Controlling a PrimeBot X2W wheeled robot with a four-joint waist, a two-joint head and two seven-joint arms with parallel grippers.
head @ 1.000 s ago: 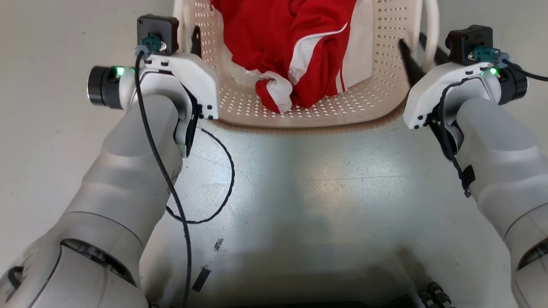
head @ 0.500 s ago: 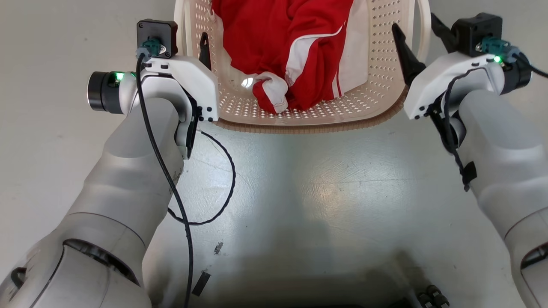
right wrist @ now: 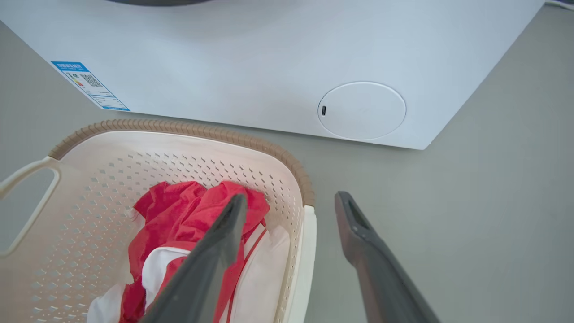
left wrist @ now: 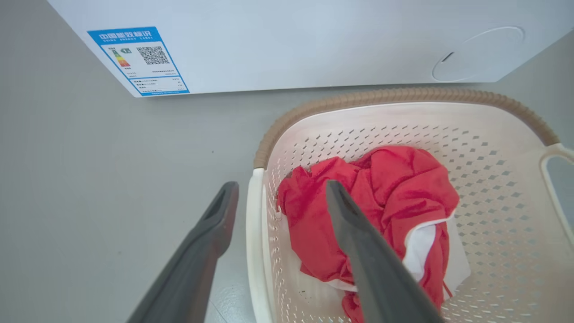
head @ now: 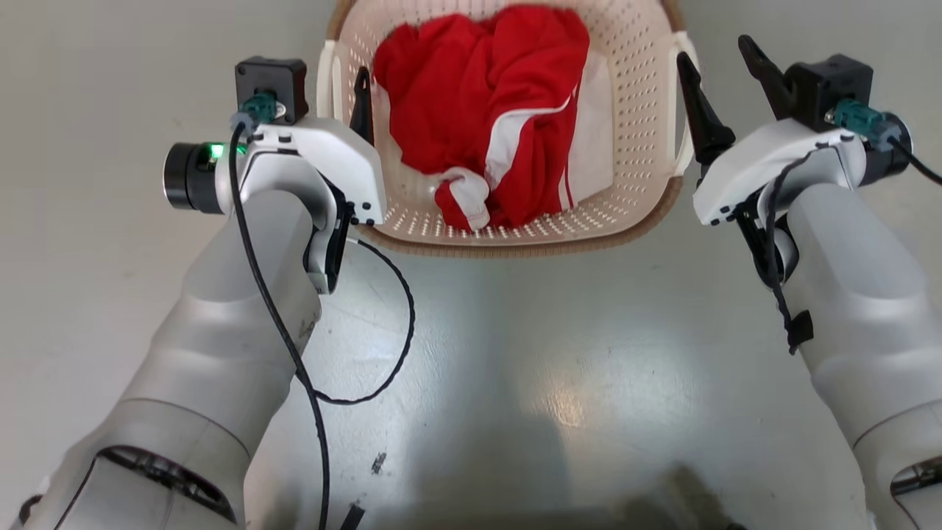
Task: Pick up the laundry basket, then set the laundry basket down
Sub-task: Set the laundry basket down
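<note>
One washer label (left wrist: 138,61) (blue; QR code (left wrist: 153,54)) beyond laundry basket (left wrist: 403,95).

Open floor (head: 515,331) flanks the laundry basket (head: 515,246) on both sides, while the white appliance (right wrist: 269,67) stands near behind it.

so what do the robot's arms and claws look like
Bulky pale grey arms with white wrist housings and black camera blocks; a green light on the left wrist. Black cables run along both. The left claw and right claw each have two long dark fingers.
</note>
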